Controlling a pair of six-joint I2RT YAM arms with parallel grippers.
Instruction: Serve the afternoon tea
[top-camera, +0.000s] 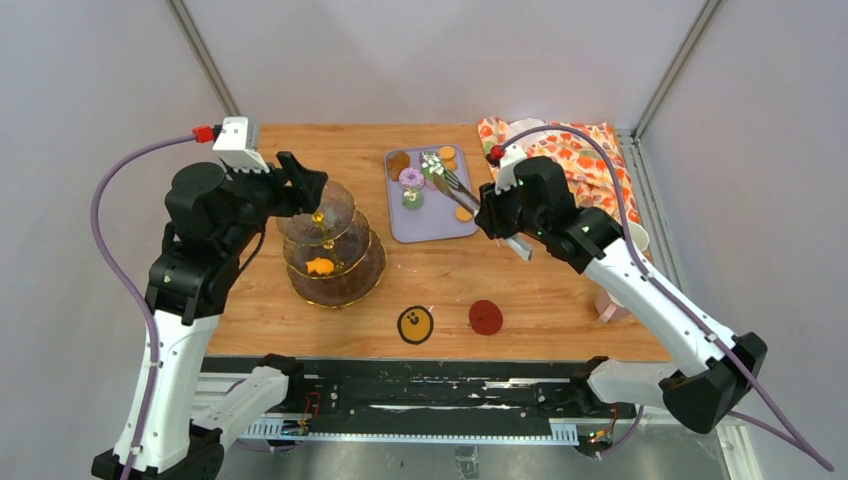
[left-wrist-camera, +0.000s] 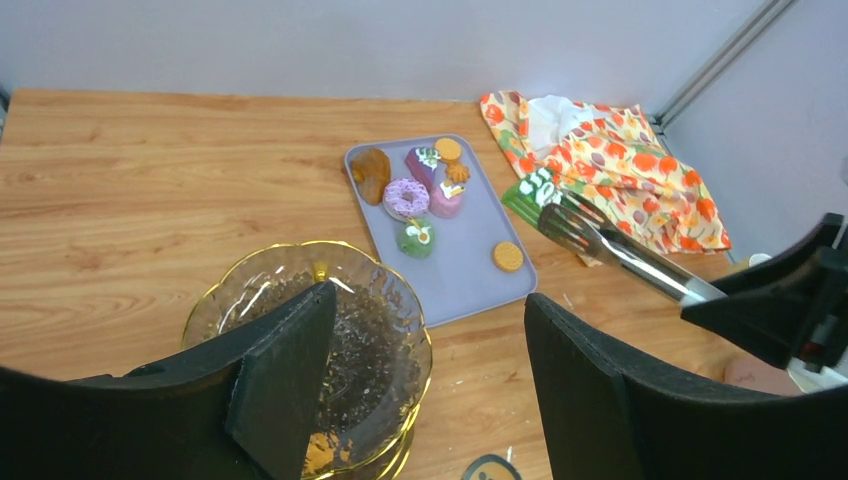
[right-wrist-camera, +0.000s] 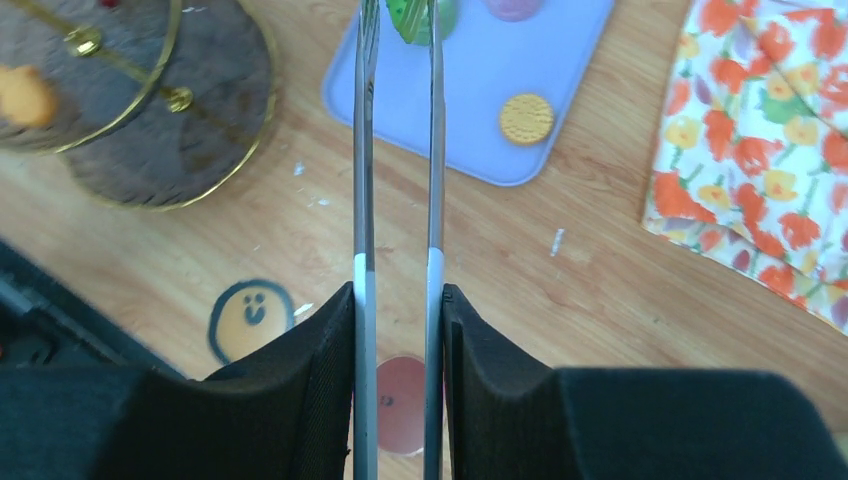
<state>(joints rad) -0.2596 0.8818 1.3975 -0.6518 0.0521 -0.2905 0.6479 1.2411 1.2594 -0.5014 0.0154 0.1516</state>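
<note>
The right gripper (right-wrist-camera: 398, 300) is clamped on steel tongs (right-wrist-camera: 365, 150), squeezing them nearly closed. Their tips, cut off at the wrist view's edge, nip a green cake (left-wrist-camera: 530, 190) above the lilac tray (left-wrist-camera: 470, 283); its white marks are unreadable. The left gripper (left-wrist-camera: 428, 300) gapes wide and empty over the clear, gold-rimmed stand (left-wrist-camera: 260, 252), which carries an orange biscuit (top-camera: 320, 266). A donut (left-wrist-camera: 406, 198) lies on the tray.

no words or numbers can be read. a smiley face is drawn on the yellow disc (top-camera: 415, 324), lower centre. white marks on the green piece (left-wrist-camera: 530, 190) in the tongs (left-wrist-camera: 612, 247) are too blurred.
</note>
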